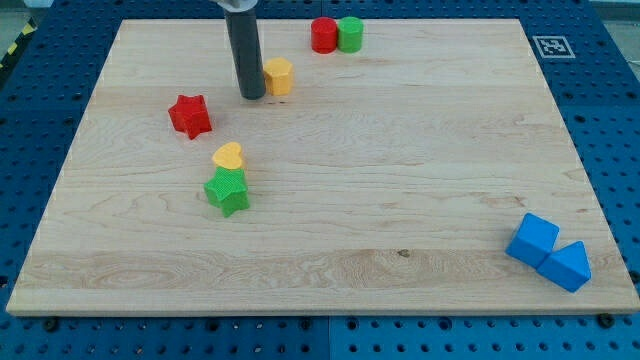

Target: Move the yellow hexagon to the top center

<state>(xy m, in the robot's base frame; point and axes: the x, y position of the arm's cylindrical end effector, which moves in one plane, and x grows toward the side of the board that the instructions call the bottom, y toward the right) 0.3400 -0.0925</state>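
Item: wooden tabletop (400, 200), pale grain, set on a blue perforated base (620, 120); a small black-and-white marker tag (549, 46) sits at the board's top right corner. Item: dark rod (243, 50), upright, entering from the view's top; my tip (252, 97) rests on the board, touching or just beside the left face of the yellow hexagon (279, 76). No hand is fitted, so there is nothing to open, close or grip; the rod simply ends in the tip. Item: yellow hexagon, the task's piece, located in the upper part of the board, left of centre, immediately to the right of the tip. Item: red cylinder (323, 35) and green cylinder (350, 34), side by side and touching, near the top edge at about the centre, up and to the right of the hexagon and apart from it. Item: red star (190, 116), on the left side of the board, below and left of the tip, standing alone. Item: yellow heart (228, 157), left of centre, directly above and touching the green star (227, 191). Item: blue cube (532, 240) and blue triangular block (568, 266), touching each other, at the bottom right corner of the board, well apart from everything else.
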